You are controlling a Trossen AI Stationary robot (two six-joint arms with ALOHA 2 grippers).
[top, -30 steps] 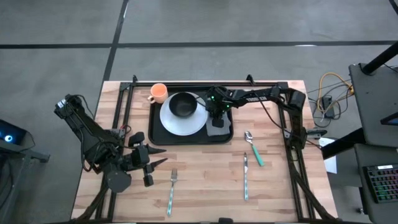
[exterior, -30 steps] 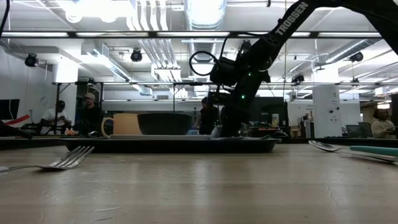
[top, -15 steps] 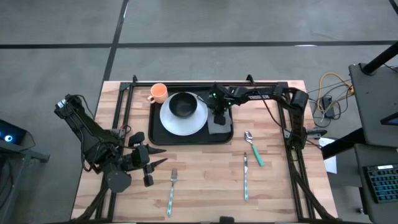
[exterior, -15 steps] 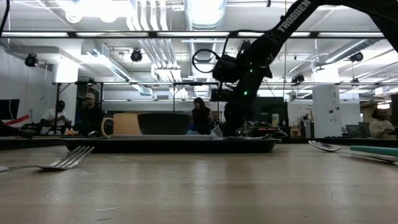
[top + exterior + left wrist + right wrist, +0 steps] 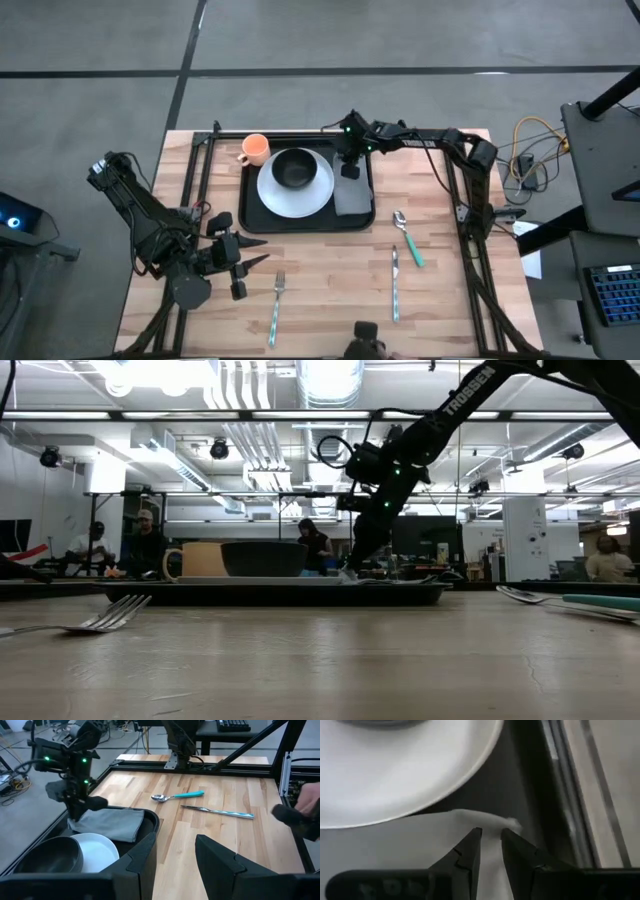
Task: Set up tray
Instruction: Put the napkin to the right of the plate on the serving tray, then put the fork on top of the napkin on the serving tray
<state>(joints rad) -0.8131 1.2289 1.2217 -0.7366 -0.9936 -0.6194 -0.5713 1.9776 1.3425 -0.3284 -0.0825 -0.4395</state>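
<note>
Nearest the lower edge of the high view, a fork and a knife are seen lying on the bare wooden table, well apart from each other. A little higher, to the right of centre, a teal-handled spoon is found. All three pieces of cutlery are judged to be outstanding, since none has been brought onto or beside the tray. At lower left the left gripper is parked over the table edge, its jaws spread apart and holding nothing, as is confirmed by the left wrist view.

Farther up, in the upper centre, the tray is placed with a white plate on it, and a dark bowl is set on the plate. A grey folded napkin is laid in the tray's right part, just beside the plate. The right gripper is positioned at the napkin's far end; in the right wrist view its fingers are nearly together with a narrow gap, nothing being pinched between them. The napkin step is judged complete or nearly so.

Farthest, an orange cup stands just inside the tray's upper left corner; its placing seems complete.
</note>
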